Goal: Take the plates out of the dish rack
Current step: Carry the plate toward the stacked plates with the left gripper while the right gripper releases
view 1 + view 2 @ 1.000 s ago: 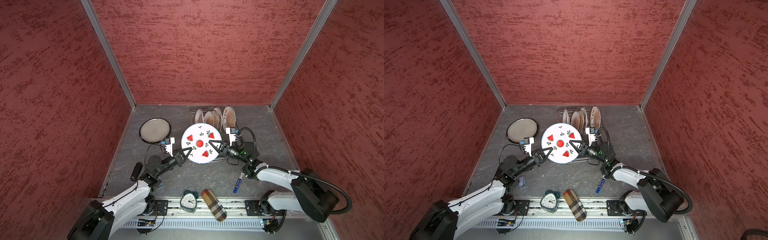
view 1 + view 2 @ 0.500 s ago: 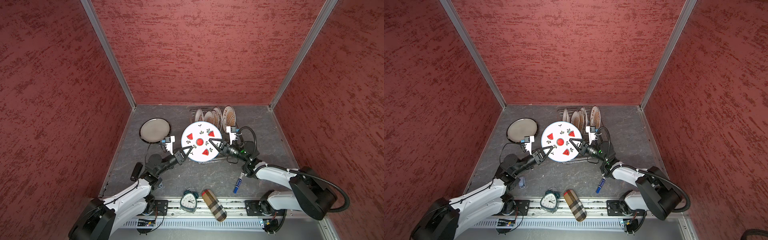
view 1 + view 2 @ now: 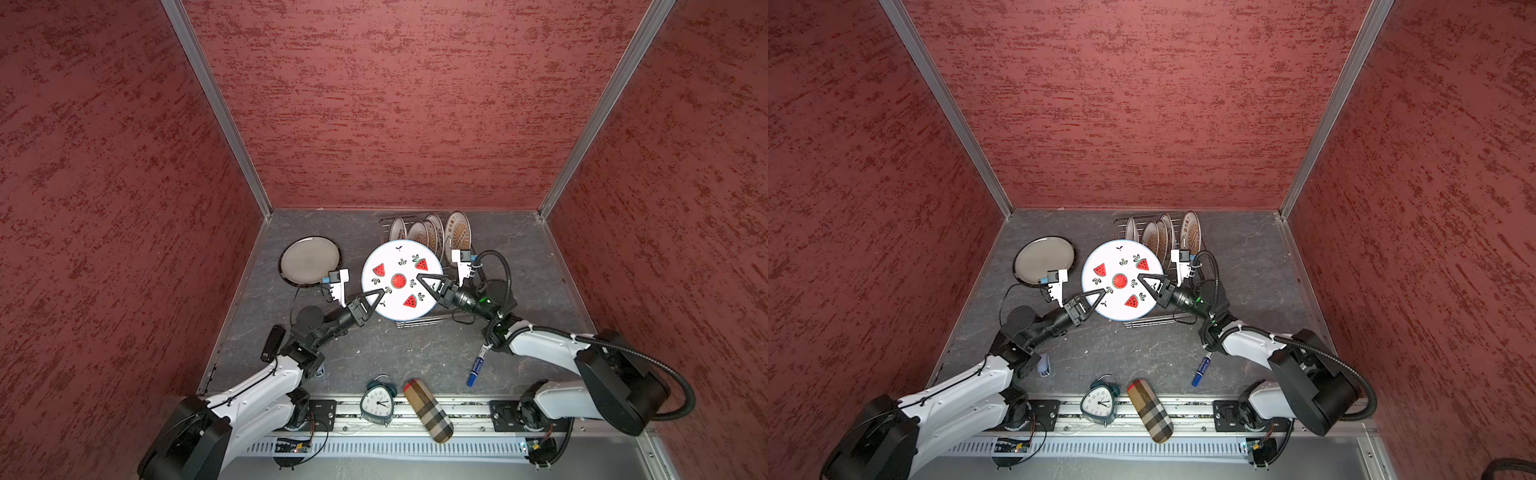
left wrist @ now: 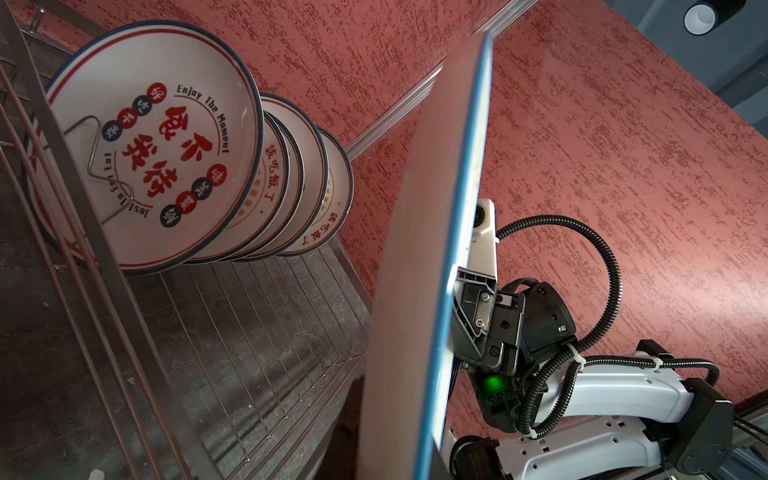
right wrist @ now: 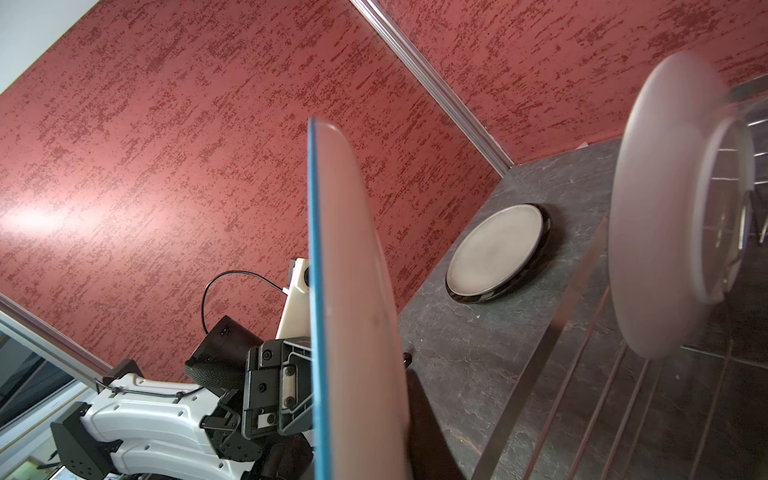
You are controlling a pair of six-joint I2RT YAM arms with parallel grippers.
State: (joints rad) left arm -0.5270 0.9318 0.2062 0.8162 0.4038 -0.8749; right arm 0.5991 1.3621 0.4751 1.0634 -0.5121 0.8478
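Leftmost, flat on the tabletop [image 3: 395, 357]: dark-rimmed plate [image 3: 309, 266], face up, already out of the dish rack [image 3: 424, 321] and well apart from it. Next along, left pincer [image 3: 379, 294], closed narrow on the near-left rim of the watermelon plate [image 3: 399, 281], one finger over the printed face, the other underneath. Hangs tilted in the air above the rack's near end, clear of the wires in the left wrist view. Across the same plate, right pincer [image 3: 422, 279], fingers either side of the opposite rim; cannot tell whether pressing or slack. Farther back and to the right, racked plates [image 3: 432, 235] standing on edge between the prongs, packed close, with the red-character plate [image 4: 166, 149] nearest the left wrist camera.

Handling, by judgement only: glazed ceramic, so stiff, fairly heavy for a thin rim pinch, slick under the pads, and likely to chip or shatter if dropped. Looks prone to pivot and droop when pinched at a single rim point, so best gripped deep, with the fingers well past the rim onto the flat face, and kept level or carried low. For the racked plates, take the top of the rim, lift straight up along the prongs, and mind the close neighbours. Set down gently, near the dark-rimmed plate.
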